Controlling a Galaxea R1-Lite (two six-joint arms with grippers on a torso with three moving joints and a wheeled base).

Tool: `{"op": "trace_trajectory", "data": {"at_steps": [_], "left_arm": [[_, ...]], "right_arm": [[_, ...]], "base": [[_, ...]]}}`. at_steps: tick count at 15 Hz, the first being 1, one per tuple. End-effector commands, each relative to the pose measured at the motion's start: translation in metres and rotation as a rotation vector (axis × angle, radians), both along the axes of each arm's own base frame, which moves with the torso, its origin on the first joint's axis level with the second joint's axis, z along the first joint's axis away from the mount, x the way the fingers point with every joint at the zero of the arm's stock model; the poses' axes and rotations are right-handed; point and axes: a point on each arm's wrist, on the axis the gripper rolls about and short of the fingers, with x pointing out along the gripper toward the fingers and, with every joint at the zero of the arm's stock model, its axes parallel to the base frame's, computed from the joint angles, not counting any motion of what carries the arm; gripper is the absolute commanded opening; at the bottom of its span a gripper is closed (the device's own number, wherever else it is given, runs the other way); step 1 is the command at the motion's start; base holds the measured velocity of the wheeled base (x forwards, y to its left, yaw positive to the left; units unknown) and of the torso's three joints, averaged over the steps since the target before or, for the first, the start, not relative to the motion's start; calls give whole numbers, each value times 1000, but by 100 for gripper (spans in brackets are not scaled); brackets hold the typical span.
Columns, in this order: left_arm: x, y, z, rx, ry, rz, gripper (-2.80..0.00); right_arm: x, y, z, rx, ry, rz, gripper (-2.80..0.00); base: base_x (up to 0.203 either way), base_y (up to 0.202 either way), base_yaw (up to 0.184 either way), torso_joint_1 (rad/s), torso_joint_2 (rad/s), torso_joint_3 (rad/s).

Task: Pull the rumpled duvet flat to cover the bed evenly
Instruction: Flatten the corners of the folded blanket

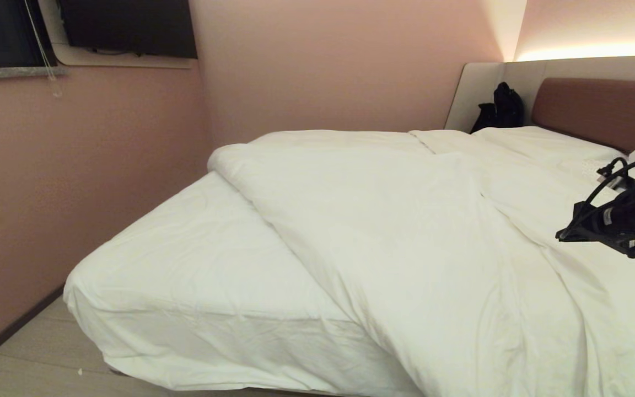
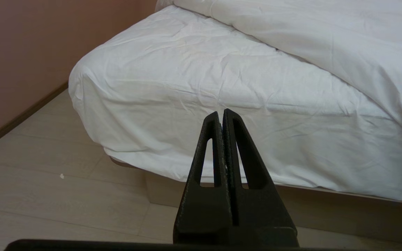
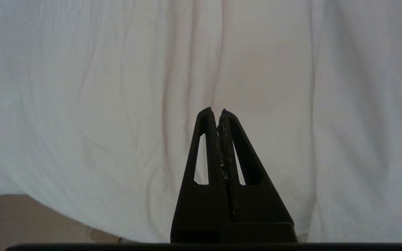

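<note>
White cotton everywhere: the duvet [image 1: 405, 237] lies slantwise across the bed [image 1: 196, 286], bunched toward the headboard [image 1: 604, 107] side and spilling over the near edge, leaving the near left corner of the mattress sheet [image 2: 194, 80] bare. Right pincer [image 3: 218, 113] is pressed shut, holding nothing, and hangs close over the hanging duvet fabric near its lower hem; in the head view its arm [image 1: 620, 212] enters from the right above the duvet. Left pincer [image 2: 221, 113] is also shut and empty, parked low, facing the bare mattress corner. Risks, as I judge them: a shut pincer cannot pinch cloth, so it must open first; a shallow nip on thick filling may slip; one-sided pulling may drag the duvet further off the near edge rather than flatten it. Containers: none in view except a black bag [image 1: 499, 110] by the headboard, contents not visible.
</note>
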Motion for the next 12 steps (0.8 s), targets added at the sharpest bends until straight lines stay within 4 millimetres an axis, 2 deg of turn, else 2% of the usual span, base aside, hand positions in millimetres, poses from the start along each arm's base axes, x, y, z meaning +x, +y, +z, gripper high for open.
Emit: {"op": "trace_trajectory", "data": {"at_steps": [1,7,12], "left_arm": [[0,0,0,-1,0,1,-280],[0,0,0,-1,0,1,-280],[0,0,0,-1,0,1,-280]], "right_arm": [[21,-6,-20,-13,-32,6,0],[57,-10,-62,9,15,32,0],[74,11,-83,25,49,90,0]], "base": [[0,0,0,0,0,0],[0,0,0,0,0,0],[0,0,0,0,0,0]]}}
